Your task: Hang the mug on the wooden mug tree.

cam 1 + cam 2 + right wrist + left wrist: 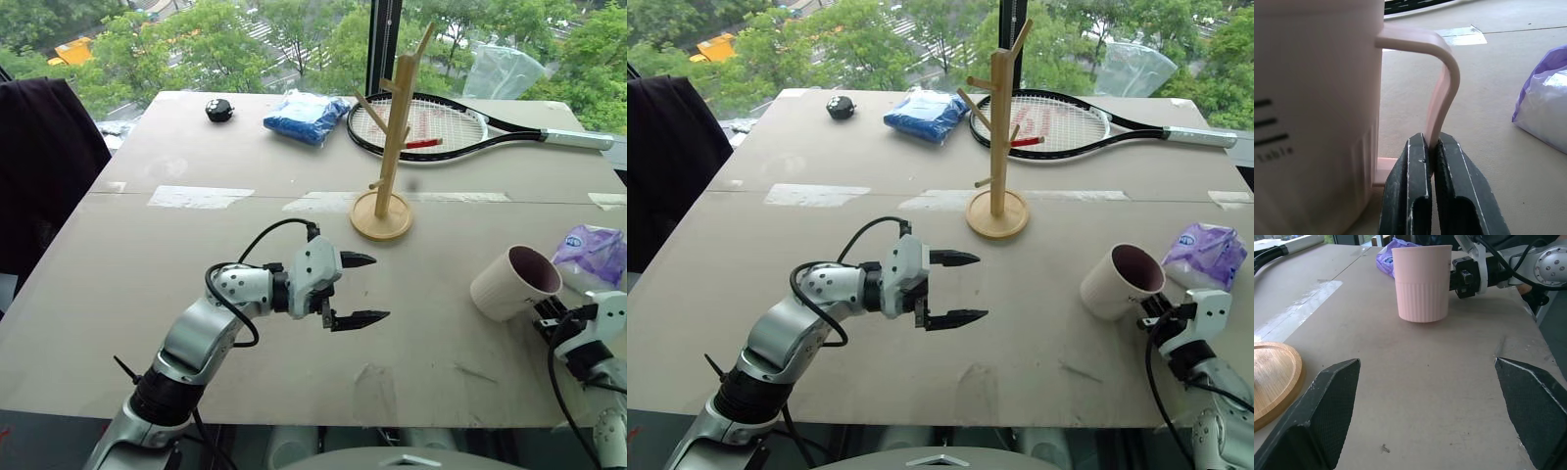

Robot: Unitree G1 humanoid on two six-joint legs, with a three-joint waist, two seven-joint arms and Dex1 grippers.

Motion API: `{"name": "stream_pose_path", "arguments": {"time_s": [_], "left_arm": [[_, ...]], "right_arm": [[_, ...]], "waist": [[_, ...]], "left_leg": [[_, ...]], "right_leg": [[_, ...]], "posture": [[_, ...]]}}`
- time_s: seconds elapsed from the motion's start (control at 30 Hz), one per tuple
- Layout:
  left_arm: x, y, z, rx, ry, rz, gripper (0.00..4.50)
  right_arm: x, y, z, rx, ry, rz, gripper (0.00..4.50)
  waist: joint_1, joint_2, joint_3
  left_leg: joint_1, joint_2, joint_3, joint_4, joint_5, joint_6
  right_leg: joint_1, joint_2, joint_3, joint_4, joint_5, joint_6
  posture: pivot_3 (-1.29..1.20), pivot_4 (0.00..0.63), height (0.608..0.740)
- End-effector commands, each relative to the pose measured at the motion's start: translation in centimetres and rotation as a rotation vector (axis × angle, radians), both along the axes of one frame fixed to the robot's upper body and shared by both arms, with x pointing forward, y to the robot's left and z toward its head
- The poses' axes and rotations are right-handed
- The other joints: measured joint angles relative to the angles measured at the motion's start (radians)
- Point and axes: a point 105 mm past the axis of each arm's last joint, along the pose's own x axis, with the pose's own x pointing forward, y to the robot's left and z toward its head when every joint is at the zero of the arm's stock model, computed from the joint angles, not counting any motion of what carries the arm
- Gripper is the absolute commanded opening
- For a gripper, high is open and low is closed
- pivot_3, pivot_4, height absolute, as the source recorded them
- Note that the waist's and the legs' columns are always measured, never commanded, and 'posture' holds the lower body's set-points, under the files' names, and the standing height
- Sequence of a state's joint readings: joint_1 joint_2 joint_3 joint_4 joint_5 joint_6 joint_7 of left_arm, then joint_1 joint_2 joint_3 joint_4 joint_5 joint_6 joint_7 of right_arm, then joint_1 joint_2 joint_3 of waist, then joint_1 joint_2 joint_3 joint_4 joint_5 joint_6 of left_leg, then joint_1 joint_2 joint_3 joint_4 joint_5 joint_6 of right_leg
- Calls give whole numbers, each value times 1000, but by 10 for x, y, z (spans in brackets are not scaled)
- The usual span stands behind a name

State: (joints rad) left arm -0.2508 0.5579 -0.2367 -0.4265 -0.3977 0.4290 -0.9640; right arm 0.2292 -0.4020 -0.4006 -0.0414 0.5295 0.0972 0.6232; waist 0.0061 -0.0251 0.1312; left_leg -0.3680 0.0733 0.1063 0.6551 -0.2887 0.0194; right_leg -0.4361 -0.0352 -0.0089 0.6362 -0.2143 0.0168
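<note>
Head views: left gripper (358, 290) hovers above table (196, 255) centre, fingers spread, nothing between them. Wooden mug tree (387, 147) upright beyond it, near tennis racket (431, 127) and blue bag (306, 116). Mug (514, 282) at table's right side, upright, maroon mouth facing up; purple bag (593, 257) just beside it.

Left wrist view: mug (1422, 281) ahead, right gripper (1466, 276) at its handle side.

Right wrist view: right gripper (1432, 147) clenched on mug handle (1442, 88)
</note>
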Motion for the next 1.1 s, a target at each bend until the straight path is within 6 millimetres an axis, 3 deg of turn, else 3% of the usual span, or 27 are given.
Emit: {"name": "stream_pose_path", "arguments": {"time_s": [0.03, 0.13, 0.27, 0.4, 0.47, 0.77, 0.9, 1.1], "left_arm": [[-1, 0, 15, -88, -49, 35, 4500], [5, 2, 18, -197, -25, 119, 4500], [15, 12, 33, -484, -48, 307, 4500], [20, 13, 44, -543, -178, 370, 4500], [24, 13, 50, -572, -205, 395, 4500], [11, 6, 59, -626, -240, 411, 4500], [7, 9, 58, -632, -239, 428, 4500], [7, 8, 56, -637, -240, 441, 4500]], "right_arm": [[7, 1, 26, -34, -53, 53, 20], [14, 8, 43, -110, -61, 136, 20], [42, 36, 94, -414, -51, 353, 20], [73, 64, 141, -618, -150, 530, 20], [86, 71, 155, -665, -178, 582, 20], [144, 86, 198, -837, -250, 713, 20], [155, 94, 213, -869, -286, 744, 20], [160, 105, 219, -904, -310, 795, 20]], "waist": [[-1, 0, 0], [-2, 1, 1], [-21, 5, 4], [-23, -3, 11], [-17, -4, 12], [-16, -3, 13], [-14, -2, 13], [-15, -1, 14]], "left_leg": [[0, 0, 0, 0, 0, 0], [0, 0, 0, 2, 0, 0], [0, -2, -2, 9, 0, 0], [2, -2, -6, 14, 0, 0], [1, -4, -11, 15, 0, 0], [-13, -5, -16, 15, 0, 0], [-15, -5, -16, 14, 0, 0], [-15, -4, -14, 14, 0, 0]], "right_leg": [[0, 0, 0, 0, 0, 0], [0, 0, 0, 1, 0, 0], [1, 0, 4, 4, 0, 2], [5, 6, 4, 5, 2, 2], [5, 9, 6, 5, 3, 0], [-4, 17, 16, 1, 8, 0], [-7, 17, 17, 1, 8, 1], [-9, 17, 18, 3, 8, 1]], "posture": [[0, 150, 731], [0, 150, 731], [0, 150, 731], [0, 150, 731], [0, 150, 731], [0, 150, 731], [0, 150, 731], [0, 150, 731]]}}
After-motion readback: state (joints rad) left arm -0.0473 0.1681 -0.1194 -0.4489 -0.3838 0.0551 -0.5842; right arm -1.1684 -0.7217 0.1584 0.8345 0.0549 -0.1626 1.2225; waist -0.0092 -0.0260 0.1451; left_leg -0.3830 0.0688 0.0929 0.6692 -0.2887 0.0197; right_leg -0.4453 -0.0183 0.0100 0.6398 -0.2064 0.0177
